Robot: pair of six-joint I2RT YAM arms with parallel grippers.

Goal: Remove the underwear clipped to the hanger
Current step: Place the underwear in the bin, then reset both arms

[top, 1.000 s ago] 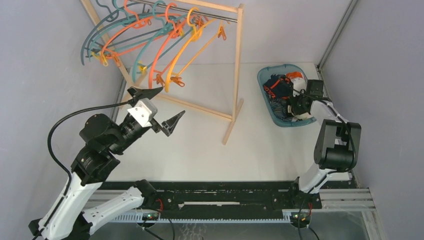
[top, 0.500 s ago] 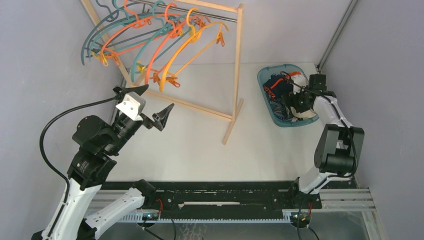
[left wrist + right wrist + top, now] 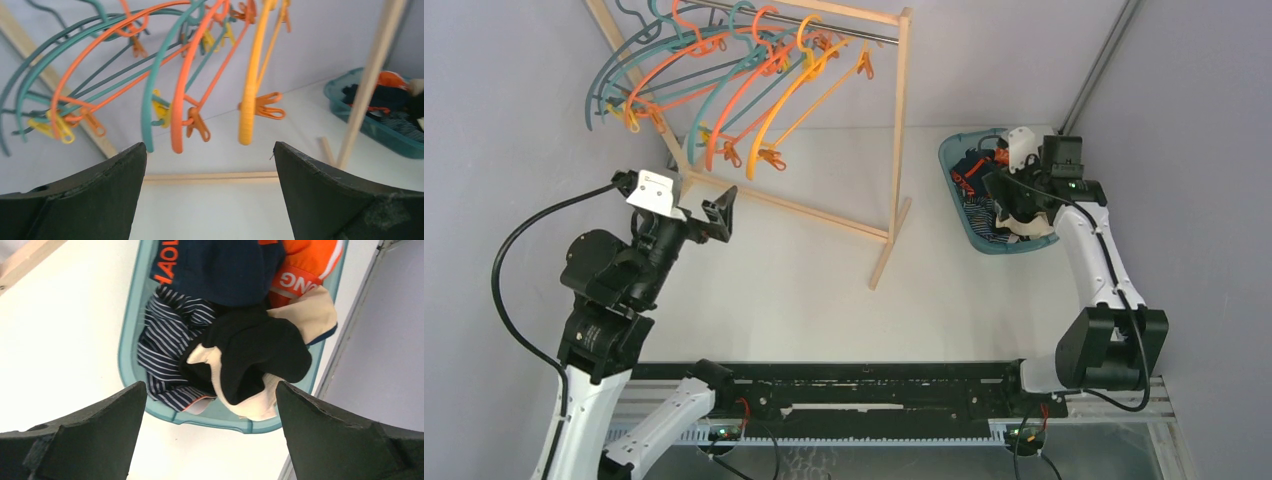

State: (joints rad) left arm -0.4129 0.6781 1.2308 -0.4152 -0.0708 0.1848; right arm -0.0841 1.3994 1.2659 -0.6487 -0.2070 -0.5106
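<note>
Hovering my right hand [image 3: 210, 385] wide open and empty over the basket [image 3: 134, 325] in the far right corner of the table [image 3: 824, 280], I judge it sits there because the underwear [image 3: 250, 355] lies heaped inside. My left hand [image 3: 208, 145], equally spread and empty, faces the hangers [image 3: 180, 100] near the far left corner, probably to check the clips [image 3: 197, 125]. Its wrist camera shows those clips bare, while only the right wrist shows each garment plainly.

Pale grey-lilac walls [image 3: 504, 100] enclose a white tabletop [image 3: 824, 290], with a wooden rack [image 3: 900, 120] standing towards its far-left corner.
</note>
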